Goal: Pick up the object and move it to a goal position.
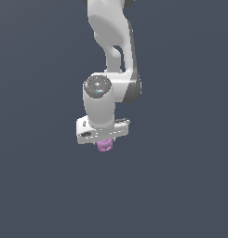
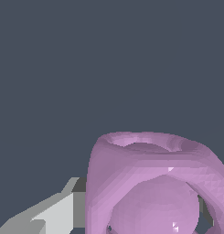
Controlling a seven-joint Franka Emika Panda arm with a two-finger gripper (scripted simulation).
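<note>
The object (image 1: 105, 146) is a small light purple-pink knobbly piece that pokes out just below the white hand of my gripper (image 1: 104, 141). In the wrist view the object (image 2: 150, 183) fills the lower right, showing a ring-like rim over a rounded ball. A grey-white finger (image 2: 58, 215) presses against its side, and a dark sliver of the other finger (image 2: 205, 215) shows at the opposite side. The gripper is shut on the object. The fingertips themselves are hidden by the hand and the object in the exterior view.
The white arm (image 1: 113, 42) comes down from the top of the exterior view. Everything around it is a plain dark blue-grey surface (image 1: 180, 186).
</note>
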